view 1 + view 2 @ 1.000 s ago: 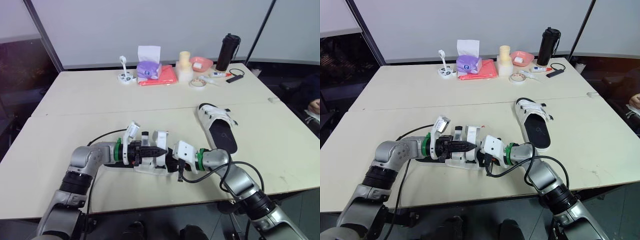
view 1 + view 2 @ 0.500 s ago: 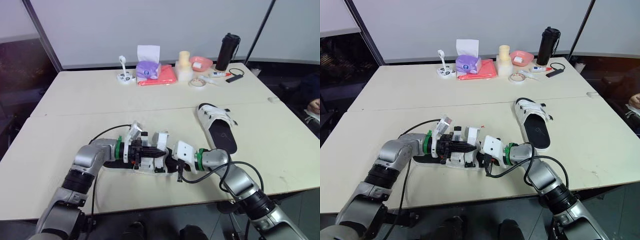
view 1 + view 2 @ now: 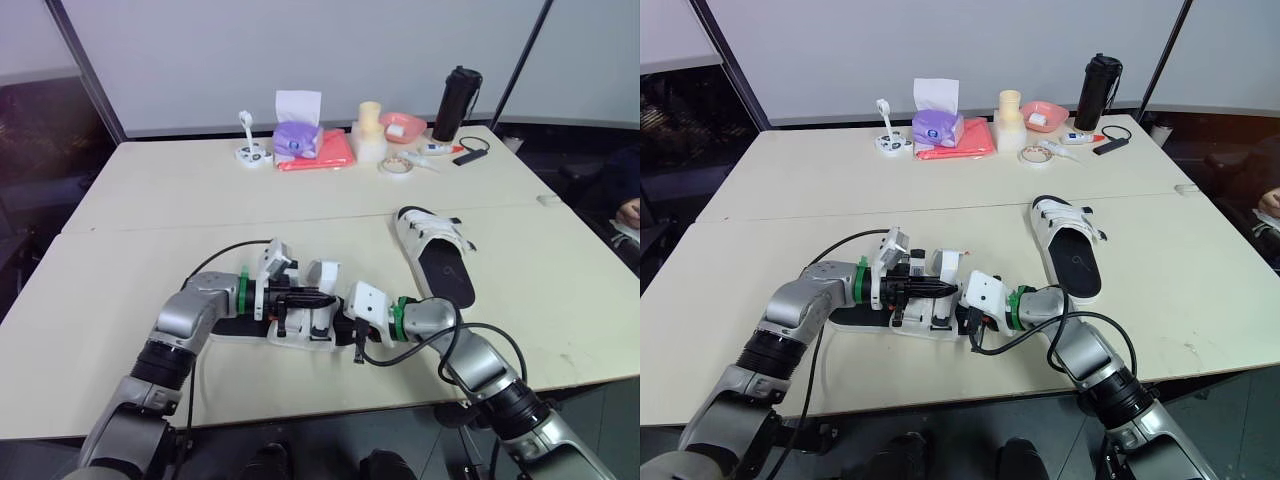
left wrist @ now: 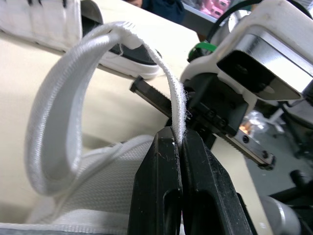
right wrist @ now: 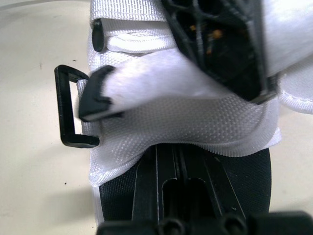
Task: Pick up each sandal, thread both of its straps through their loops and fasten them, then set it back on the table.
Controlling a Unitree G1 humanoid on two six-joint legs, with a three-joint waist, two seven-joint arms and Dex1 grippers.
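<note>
Strap (image 4: 54,112) in L pincer (image 4: 177,134), loop (image 5: 65,107) at sandal (image 3: 300,335) side

The counter (image 3: 150,200) is pale cream. The near sandal (image 3: 298,337) and the far sandal (image 3: 445,270) are both white with black soles. The strap (image 4: 58,107) is white, finely woven; its loop (image 5: 62,105) is black. The left claw (image 4: 177,134) is black too.
</note>
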